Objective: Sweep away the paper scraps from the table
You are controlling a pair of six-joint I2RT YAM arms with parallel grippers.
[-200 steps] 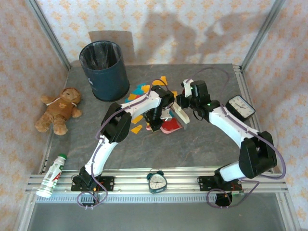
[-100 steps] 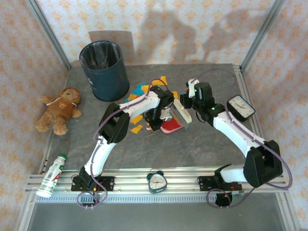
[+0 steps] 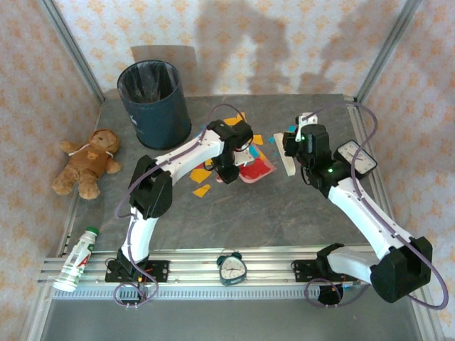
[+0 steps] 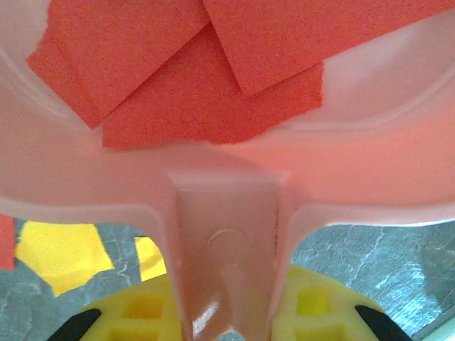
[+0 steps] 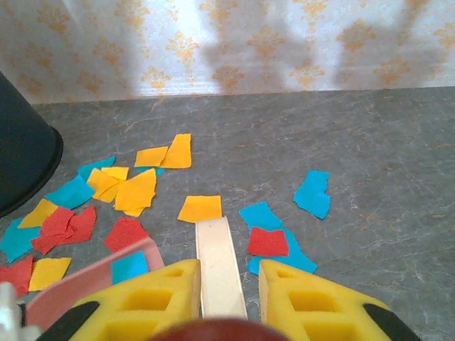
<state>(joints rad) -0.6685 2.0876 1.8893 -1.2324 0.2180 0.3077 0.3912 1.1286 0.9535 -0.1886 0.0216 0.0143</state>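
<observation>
Paper scraps [image 5: 135, 190] mostly lie loose on the tabletop [image 5: 370, 142], red, yellow and teal, scattered from beside the dark bin [image 3: 153, 106] across to the right. A few red ones (three at least) already sit in the pink dustpan [image 4: 370, 163]. The left pincer [image 4: 227, 316] is clamped on the dustpan's handle and the right pincer [image 5: 226, 288] on a cream brush [image 5: 217, 256]. I judge the sweeping barely begun: most scraps remain, and the pan is yet to be emptied.

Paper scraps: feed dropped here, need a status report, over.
Left gripper shut on dustpan, red scraps inside. Right gripper shut on brush. Paper scraps litter table ahead of brush. Bin stands left of them.
</observation>
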